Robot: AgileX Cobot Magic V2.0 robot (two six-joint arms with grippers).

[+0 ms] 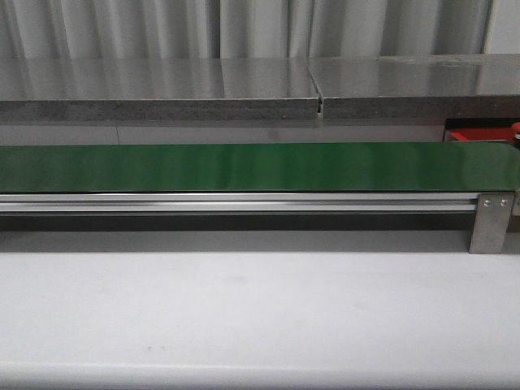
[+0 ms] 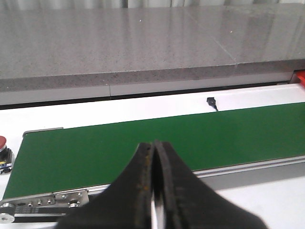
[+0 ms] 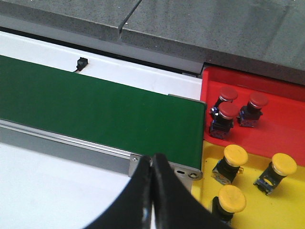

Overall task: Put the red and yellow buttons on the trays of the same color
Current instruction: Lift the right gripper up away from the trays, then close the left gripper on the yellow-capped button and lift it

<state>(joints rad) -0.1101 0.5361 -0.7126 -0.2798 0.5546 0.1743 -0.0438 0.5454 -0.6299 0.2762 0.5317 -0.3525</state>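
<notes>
Well, three red buttons [image 3: 237, 110] sit in the red tray [image 3: 286, 131], three yellow buttons [image 3: 252, 176] in the yellow tray [image 3: 281, 210] — green belt [image 1: 244, 166] bare, both grippers [image 2: 153, 157] [image 3: 151, 169] closed, empty.

We see a plain dark green belt [image 1: 244, 166] with a silver rail [image 1: 236, 203], a speckled grey counter [image 1: 154, 85], three red buttons [image 3: 228, 110] on the red tray [image 3: 281, 129], and three yellow buttons [image 3: 236, 154] on the yellow tray [image 3: 267, 210].
</notes>
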